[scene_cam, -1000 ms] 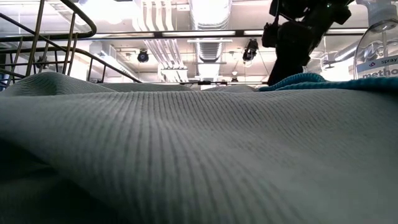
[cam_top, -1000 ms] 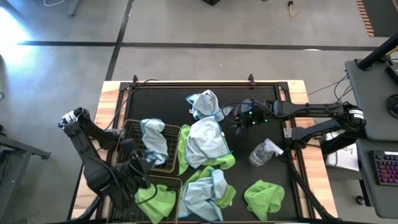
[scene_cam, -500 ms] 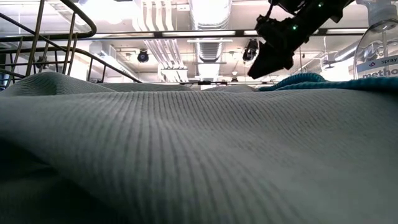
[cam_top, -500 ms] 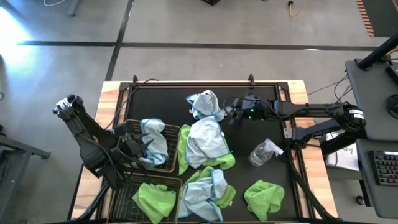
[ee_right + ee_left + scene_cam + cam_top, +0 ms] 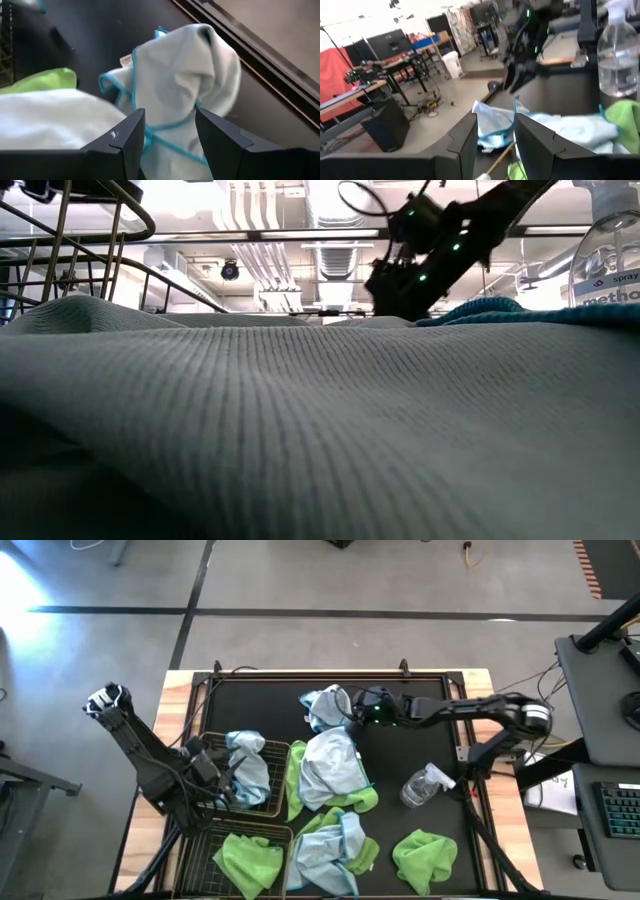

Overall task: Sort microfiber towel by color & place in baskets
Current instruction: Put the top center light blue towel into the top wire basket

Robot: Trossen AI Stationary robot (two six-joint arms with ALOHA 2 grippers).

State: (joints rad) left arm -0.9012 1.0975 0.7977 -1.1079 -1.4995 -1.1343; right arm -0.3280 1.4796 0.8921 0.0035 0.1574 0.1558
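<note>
R gripper (image 5: pixel 352 715) is reaching in over the black table (image 5: pixel 420 740), fingers apart w/ a gap between them, nothing held. It sits right at the edge of the crumpled pale blue towel (image 5: pixel 327 706) w/ teal trim near the table's far side. In the R wrist view both dark fingers (image 5: pixel 125 142) straddle that same towel (image 5: pixel 185 85), the cloth bunched up just ahead of them; can't tell if they actually touch it.

L gripper (image 5: pixel 222 778) hangs over the upper mesh basket (image 5: pixel 205 752) at the table's left side, fingers parted too, not clamped on anything. That basket has a pale blue towel (image 5: pixel 246 766) in it. The 2nd basket (image 5: pixel 200 845) sits right next to it, toward the near edge, w/ a lime green towel (image 5: pixel 248 860) inside.

Rest of the cloths are mid-table, beside the baskets: a big pale blue one (image 5: pixel 330 765) lying over a green one (image 5: pixel 296 780), another blue-on-green pile (image 5: pixel 335 850) nearer the front edge, plus a lone green towel (image 5: pixel 423 858) further right. Clear spray bottle (image 5: pixel 425 785) stands upright btw the pile and the table's right edge.

Low view is mostly filled w/ a pale ribbed cloth (image 5: pixel 300 430) right up against the lens, R arm (image 5: pixel 430 255) visible above it.
</note>
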